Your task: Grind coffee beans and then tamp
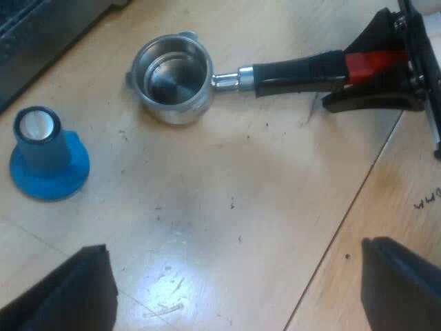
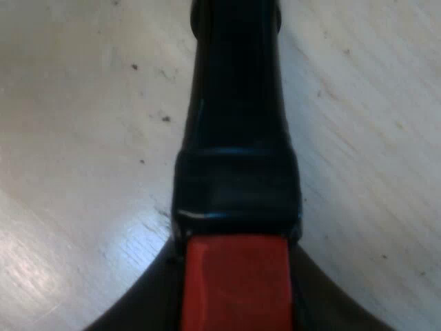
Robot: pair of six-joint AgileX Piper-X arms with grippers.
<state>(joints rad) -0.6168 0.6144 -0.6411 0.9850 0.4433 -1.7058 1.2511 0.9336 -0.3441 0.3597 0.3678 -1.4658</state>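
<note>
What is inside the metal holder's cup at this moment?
Nothing: the metal holder shows a bare, shiny metal floor with no coffee grounds in it. Its rim on the camera's side covers part of the inner wall.

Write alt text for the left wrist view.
A silver metal holder with a black, red-tipped handle lies on a pale wooden table, its basket empty, the right gripper at the red end. A blue tamper stands nearby; the left gripper has open jaws.

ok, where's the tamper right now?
Left wrist view: the blue tamper stands upright on the wooden table, close to but apart from the basket of the metal holder, ahead of my open left pincer.
</note>
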